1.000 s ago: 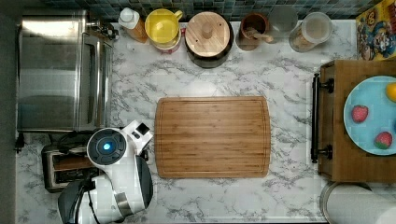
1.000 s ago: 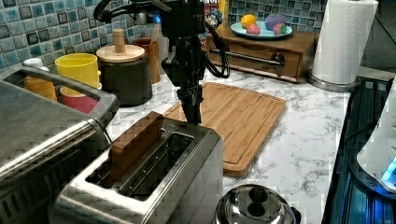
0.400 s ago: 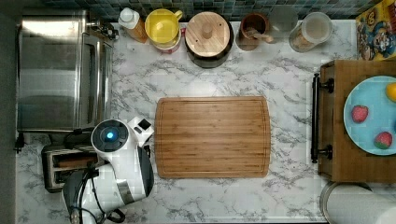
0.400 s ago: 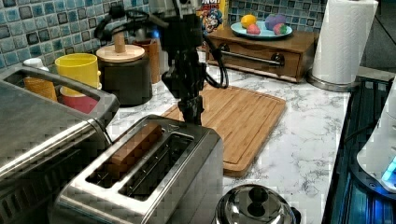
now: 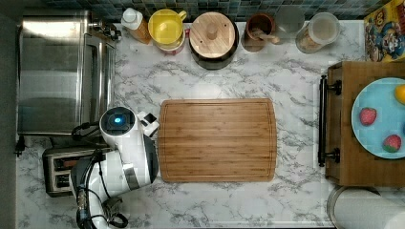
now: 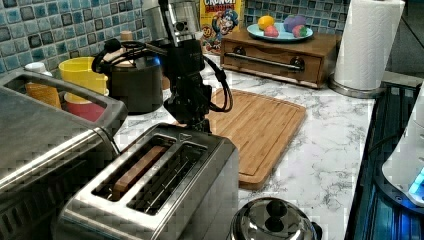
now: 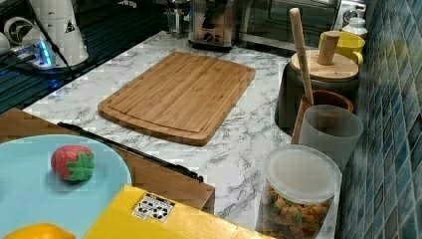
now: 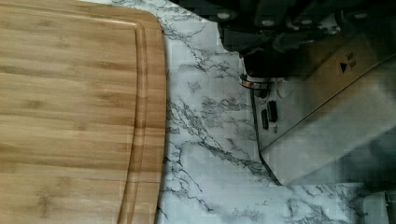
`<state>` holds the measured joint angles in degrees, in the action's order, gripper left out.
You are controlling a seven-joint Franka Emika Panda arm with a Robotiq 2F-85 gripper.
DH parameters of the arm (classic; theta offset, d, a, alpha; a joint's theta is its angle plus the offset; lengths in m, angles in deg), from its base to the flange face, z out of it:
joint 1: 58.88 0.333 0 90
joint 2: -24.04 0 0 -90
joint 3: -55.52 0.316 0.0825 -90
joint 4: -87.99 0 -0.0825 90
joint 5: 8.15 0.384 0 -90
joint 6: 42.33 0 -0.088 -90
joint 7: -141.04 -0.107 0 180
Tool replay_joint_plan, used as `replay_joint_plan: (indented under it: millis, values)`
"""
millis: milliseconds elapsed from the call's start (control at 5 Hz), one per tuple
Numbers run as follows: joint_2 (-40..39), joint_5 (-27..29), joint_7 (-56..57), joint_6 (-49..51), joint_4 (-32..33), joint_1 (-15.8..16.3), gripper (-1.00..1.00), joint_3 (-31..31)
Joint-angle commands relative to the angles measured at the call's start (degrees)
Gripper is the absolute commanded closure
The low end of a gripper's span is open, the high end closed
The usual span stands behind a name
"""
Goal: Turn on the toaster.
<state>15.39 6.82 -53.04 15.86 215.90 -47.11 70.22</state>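
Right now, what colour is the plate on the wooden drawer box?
Light blue; the plate shows best in the top view.

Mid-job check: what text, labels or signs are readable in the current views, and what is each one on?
"CRUNCH": cereal box at the back of the left view; smaller print below is blurred.
Black arrow mark with tiny unreadable print beside it: toaster top, wrist view.
White sticker with recycling-type symbols: yellow box, right view; not readable.

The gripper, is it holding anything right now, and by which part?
Cannot be told: the gripper sits at the end of the toaster, where a hold would be hidden.
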Motion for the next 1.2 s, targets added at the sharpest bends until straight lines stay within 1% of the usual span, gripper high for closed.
replay_joint_plan:
  millis: [200, 1200]
  values:
    - [-0.57, -1.02, -2.72, -12.04, 13.11, 2.40, 1.00, 2.23]
    - [-0.61, -1.19, -2.86, -12.06, 13.15, 1.67, 1.00, 2.95]
